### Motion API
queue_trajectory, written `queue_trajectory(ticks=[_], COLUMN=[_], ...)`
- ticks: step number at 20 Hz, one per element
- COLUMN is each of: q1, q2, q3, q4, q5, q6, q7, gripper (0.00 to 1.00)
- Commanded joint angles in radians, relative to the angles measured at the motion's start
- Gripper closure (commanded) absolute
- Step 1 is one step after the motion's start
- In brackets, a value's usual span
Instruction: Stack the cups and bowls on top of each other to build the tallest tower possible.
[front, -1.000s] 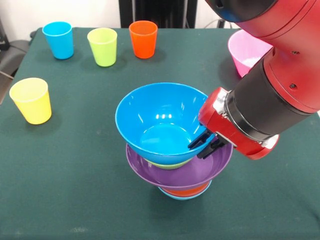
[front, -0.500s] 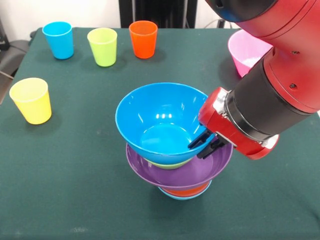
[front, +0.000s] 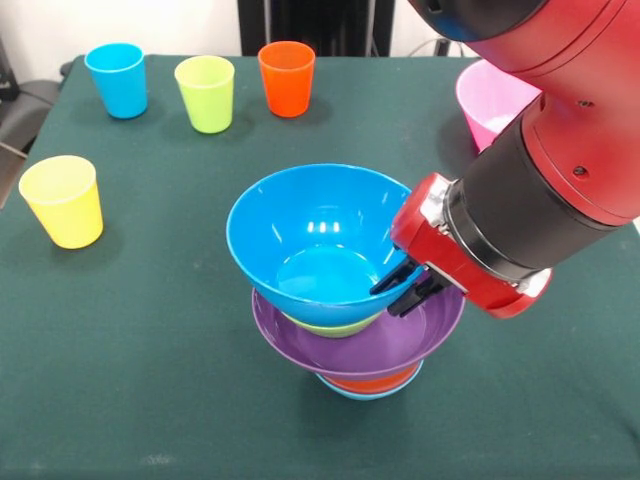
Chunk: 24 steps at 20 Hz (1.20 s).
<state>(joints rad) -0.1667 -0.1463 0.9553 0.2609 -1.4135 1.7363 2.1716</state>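
The tower stands mid-table: a small light-blue bowl (front: 352, 392) lowest, then an orange bowl (front: 378, 380), the wide purple bowl (front: 345, 350), a green bowl (front: 335, 325) and the deep blue bowl (front: 305, 235) on top. My gripper (front: 402, 286) comes in from the right, its black fingers (front: 392, 278) straddling the deep blue bowl's right rim and shut on it. That bowl sits a little off-centre to the left. Blue cup (front: 116, 80), lime green cup (front: 205, 93) and orange cup (front: 286, 78) stand in a row at the back; the yellow cup (front: 62, 200) stands at the left.
The large pink bowl (front: 488, 105) sits at the back right, partly hidden behind my red and black arm (front: 560, 170). The green tablecloth (front: 150, 380) covers the table; its left edge runs close to the yellow cup.
The gripper and the deep blue bowl have shifted slightly to the left and up together. Cups and the lower bowls have not moved.
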Motion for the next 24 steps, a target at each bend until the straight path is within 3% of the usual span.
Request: queue_trajectory(ticks=[1,24], q1=[0.017,0.036], q2=[-0.020,-0.041], q3=[-0.026,-0.083], q4=[0.055,0.105], q5=[-0.021,0.080], q6=[-0.039,-0.068], q7=[-0.074,0.019], gripper=[1.00,1.00])
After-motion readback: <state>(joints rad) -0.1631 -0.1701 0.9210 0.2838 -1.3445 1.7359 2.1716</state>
